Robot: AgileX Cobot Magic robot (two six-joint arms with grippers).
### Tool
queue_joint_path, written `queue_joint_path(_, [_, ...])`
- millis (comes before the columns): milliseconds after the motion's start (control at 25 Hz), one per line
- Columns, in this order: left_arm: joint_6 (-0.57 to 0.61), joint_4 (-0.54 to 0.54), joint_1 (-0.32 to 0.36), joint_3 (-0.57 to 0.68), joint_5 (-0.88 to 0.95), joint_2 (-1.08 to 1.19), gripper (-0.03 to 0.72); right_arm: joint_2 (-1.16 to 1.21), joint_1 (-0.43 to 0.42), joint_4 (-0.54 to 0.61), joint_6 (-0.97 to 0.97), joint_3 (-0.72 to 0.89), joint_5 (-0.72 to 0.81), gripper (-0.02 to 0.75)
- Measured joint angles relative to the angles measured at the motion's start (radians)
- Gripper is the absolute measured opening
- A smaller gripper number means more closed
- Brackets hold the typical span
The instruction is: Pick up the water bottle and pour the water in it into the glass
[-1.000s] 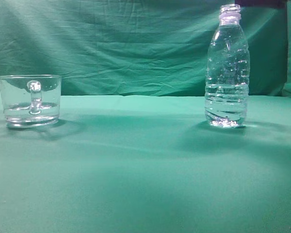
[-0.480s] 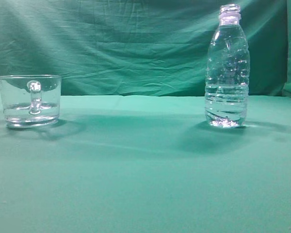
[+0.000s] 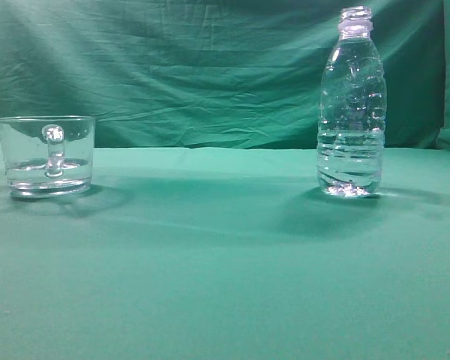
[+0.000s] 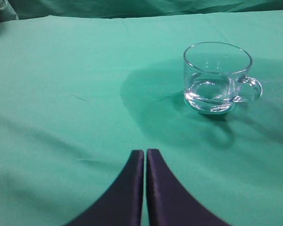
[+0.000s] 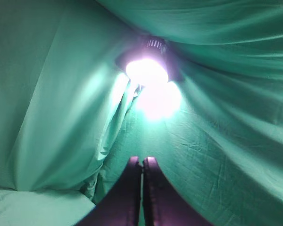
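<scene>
Your water bottle (image 3: 352, 105) stands upright on the right of the desk (image 3: 225, 285), well apart from the glass (image 3: 46, 155) on the left, so the right arm is probably nearer. Both tools are pressed together and empty: the right tool (image 5: 142, 162) faces a lamp (image 5: 147, 68), the left tool (image 4: 145, 154) faces the glass.

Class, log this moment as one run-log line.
left pincer shut, empty | right pincer shut, empty | water bottle upright, uncapped, untouched | glass apart
</scene>
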Motion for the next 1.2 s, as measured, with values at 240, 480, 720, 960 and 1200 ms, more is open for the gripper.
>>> queue_joint_path(240, [0.000,0.000,0.000,0.000,0.000,0.000,0.000,-0.133,0.000,0.001,0.061,0.000,0.191,0.000])
queue_joint_path(480, [0.000,0.000,0.000,0.000,0.000,0.000,0.000,-0.196,0.000,0.264,0.070,0.000,0.756,0.000])
queue_joint_path(720, [0.000,0.000,0.000,0.000,0.000,0.000,0.000,-0.201,0.000,0.832,-0.672,0.056,1.006,0.000])
queue_joint_path(960, [0.000,0.000,0.000,0.000,0.000,0.000,0.000,-0.357,0.000,1.184,-1.083,0.223,1.175,0.000])
queue_joint_path(1200, [0.000,0.000,0.000,0.000,0.000,0.000,0.000,-0.588,0.000,1.207,-1.085,0.493,1.224,0.000])
